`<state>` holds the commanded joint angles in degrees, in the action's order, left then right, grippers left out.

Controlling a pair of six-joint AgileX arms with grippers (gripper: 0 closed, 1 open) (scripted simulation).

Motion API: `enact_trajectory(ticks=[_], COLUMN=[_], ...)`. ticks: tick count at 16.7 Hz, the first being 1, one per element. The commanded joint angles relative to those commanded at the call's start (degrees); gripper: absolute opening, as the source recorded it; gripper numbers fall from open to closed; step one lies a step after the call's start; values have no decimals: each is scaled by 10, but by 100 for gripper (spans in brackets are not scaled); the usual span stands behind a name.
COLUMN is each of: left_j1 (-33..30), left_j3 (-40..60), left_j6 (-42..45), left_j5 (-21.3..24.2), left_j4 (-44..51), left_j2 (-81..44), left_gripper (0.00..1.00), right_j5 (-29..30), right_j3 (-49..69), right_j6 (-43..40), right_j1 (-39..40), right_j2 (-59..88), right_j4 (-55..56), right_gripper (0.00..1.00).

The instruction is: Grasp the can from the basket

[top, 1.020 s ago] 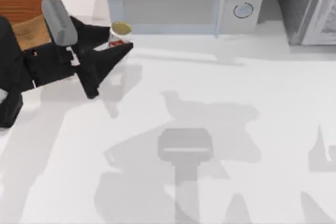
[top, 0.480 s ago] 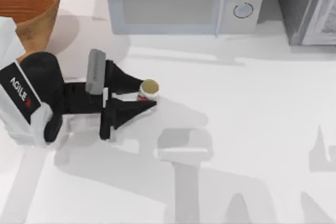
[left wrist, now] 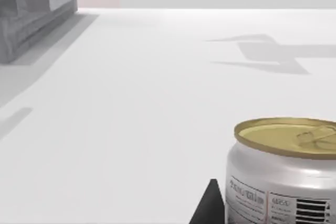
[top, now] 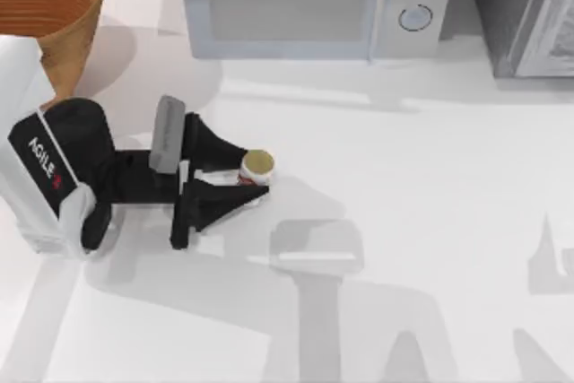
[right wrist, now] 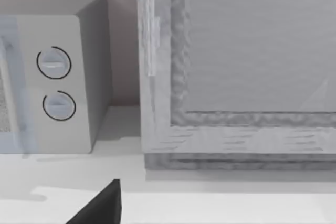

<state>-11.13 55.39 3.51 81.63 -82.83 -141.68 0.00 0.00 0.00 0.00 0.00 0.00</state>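
White table runs beneath a microwave at the back wall, with a grey cabinet at the far right corner. At the table's left, the left gripper of an AgileX arm is clamped on the can, one black finger on each side of its white, red-marked body, the tan-gold top facing up. The can stands upright at table level, out of the basket and well apart from it; the orange-brown woven basket sits at the top left corner, its ribbed inner rings visible. From the left wrist, the can looms close, pull-tab lid level, a black fingertip touching its side. The right wrist view faces the microwave's two dials and the cabinet, with a black fingertip at the lower edge; whether the right gripper is parted or closed cannot be told.
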Motion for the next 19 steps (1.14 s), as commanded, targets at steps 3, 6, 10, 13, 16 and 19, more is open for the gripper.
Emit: enact_trajectory(ticks=[3, 6, 10, 13, 16, 19], left_j1=[0, 0, 0, 0, 0, 0], left_j3=[0, 0, 0, 0, 0, 0], left_j6=[0, 0, 0, 0, 0, 0], left_j5=[0, 0, 0, 0, 0, 0], left_j4=[0, 0, 0, 0, 0, 0], left_j2=[0, 0, 0, 0, 0, 0], left_gripper=[23, 45, 75, 98, 100, 100], right_j5=[0, 0, 0, 0, 0, 0], right_j3=[0, 0, 0, 0, 0, 0], right_j6=[0, 0, 0, 0, 0, 0], right_j1=[0, 0, 0, 0, 0, 0], right_j2=[0, 0, 0, 0, 0, 0], right_j4=[0, 0, 0, 0, 0, 0], right_gripper=[100, 100, 100, 100, 100, 100])
